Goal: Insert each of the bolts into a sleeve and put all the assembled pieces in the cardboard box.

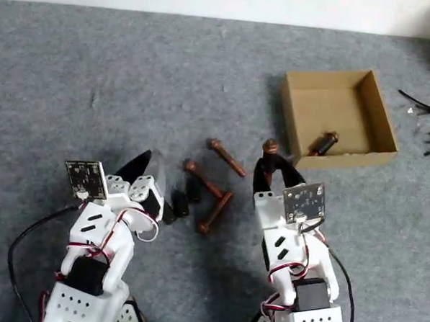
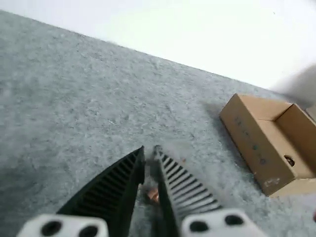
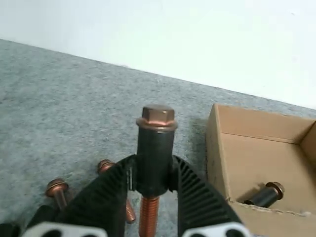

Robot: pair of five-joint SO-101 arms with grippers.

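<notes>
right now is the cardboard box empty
No, one bolt in a sleeve already lies inside the cardboard box, near its front wall.

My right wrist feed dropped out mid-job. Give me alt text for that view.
The right pincer is shut on a black sleeve with a copper bolt through it, held upright, head on top. Next to it, the open cardboard box holds one assembled piece; two loose bolts lie on the grey carpet.

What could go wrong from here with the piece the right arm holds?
The right end effector grips the sleeve, not the bolt; tilting it might let the bolt slide out. The cardboard box wall stands close beside it, so a low carry could knock or shove the box.
</notes>
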